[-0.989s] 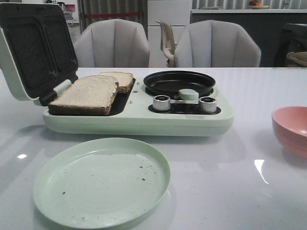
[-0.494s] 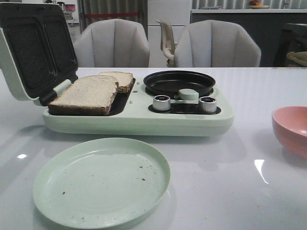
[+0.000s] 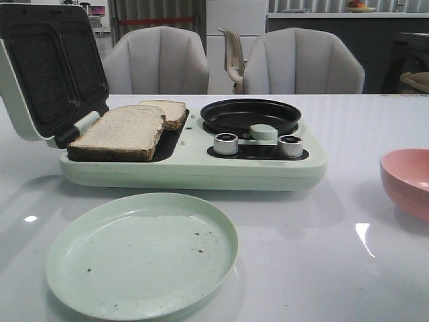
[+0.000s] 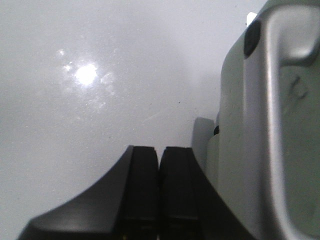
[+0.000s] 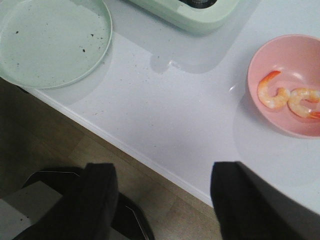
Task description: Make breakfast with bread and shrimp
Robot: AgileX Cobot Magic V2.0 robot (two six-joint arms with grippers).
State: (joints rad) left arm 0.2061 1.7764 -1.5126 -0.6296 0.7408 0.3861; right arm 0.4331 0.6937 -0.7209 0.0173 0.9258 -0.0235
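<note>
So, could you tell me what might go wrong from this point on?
The shrimp lie small and curled in the pink bowl, so the open right gripper could slip off them or push the bowl. The bread slices overlap in the sandwich maker, so its lid might close unevenly.

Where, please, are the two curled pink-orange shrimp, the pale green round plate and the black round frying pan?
Two curled pink-orange shrimp (image 5: 280, 97): right wrist view, left shrimp's body.
Pale green round plate (image 3: 142, 253): front view, its bare centre.
Black round frying pan (image 3: 251, 115): front view, its inner base.
</note>
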